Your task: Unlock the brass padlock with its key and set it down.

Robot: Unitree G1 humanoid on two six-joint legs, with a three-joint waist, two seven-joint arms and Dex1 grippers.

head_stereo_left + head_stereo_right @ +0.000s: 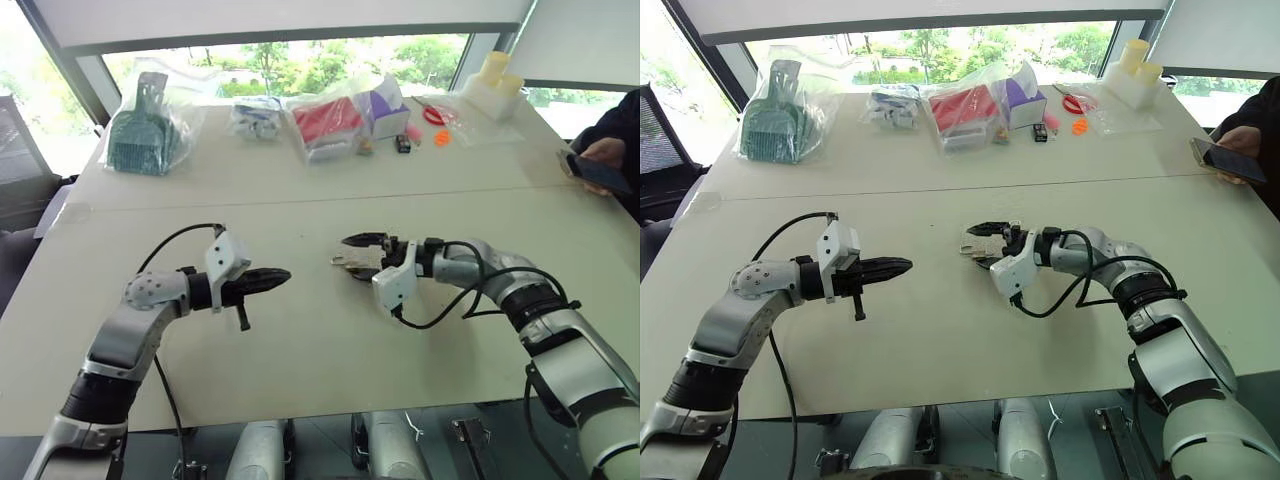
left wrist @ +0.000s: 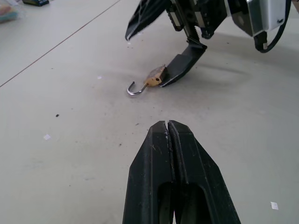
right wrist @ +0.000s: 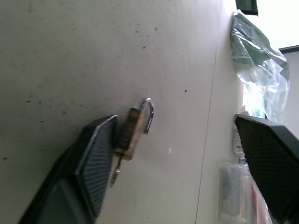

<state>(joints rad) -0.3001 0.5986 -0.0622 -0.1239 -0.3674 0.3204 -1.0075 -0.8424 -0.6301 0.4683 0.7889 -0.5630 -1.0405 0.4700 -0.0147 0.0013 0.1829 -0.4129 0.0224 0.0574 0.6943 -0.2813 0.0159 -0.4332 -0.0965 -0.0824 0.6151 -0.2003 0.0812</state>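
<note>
The small stiff padlock (image 2: 154, 78) lies on the table (image 2: 70, 140), shackle open, beside the right gripper's (image 3: 187, 158) released fingers; left fingers (image 2: 159, 158) are clenched empty.

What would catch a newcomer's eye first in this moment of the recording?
Mid-table, the tiny brass padlock lies on the table, shackle swung open, the key still in it, beside one finger of the wide-open right gripper. Facing it, the left gripper hovers shut and empty. Plastic bags line the far edge.

Office: long table (image 1: 300, 190), big windows (image 1: 300, 60)
</note>
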